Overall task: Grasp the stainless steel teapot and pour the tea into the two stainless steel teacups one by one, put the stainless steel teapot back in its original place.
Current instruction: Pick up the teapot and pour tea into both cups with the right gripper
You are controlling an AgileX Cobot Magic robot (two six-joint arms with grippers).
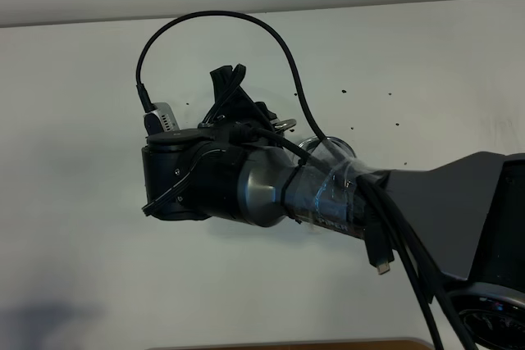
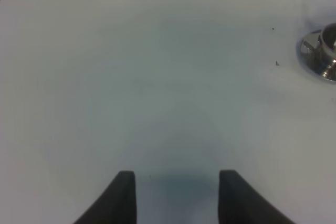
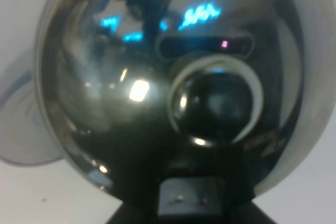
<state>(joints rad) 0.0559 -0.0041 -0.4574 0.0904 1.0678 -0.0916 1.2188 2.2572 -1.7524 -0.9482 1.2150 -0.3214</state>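
R arm [image 1: 271,194] reaches in from the right across the middle of the table [image 1: 74,170], wrist pointing left. It blocks most of the scene in the ext. high view. A black cable [image 1: 205,15] loops up over it on the far side.

Teapot [image 3: 105,93] is right up against the R gripper [image 3: 184,195]. In the R wrist view its shiny round body fills nearly the whole pic, lid knob [image 3: 215,103] facing the cam, w/ blue & white reflections across the steel. R gripper is closed. Its dark fingers meet at the pot's edge w/ a small grey metal piece btwn them. That piece looks like the pot's handle, so the gripper reads as clamped on the teapot, tho this part is blurry.

In the ext. view the pot is hidden under the wrist. Only small steel bits [image 1: 284,125] peek out just beyond the arm, on its far side; can't tell which item they belong to. A few dark specks [image 1: 344,90] dot the table further back on the right.

L gripper [image 2: 177,179] hangs over bare white table w/ its fingers [image 2: 125,195] spread apart & nothing btwn them. One cup [image 2: 331,38] on its saucer [image 2: 314,56] sits well off to one side of it, cut by the frame edge, not touching the gripper. Can't see inside the cup.
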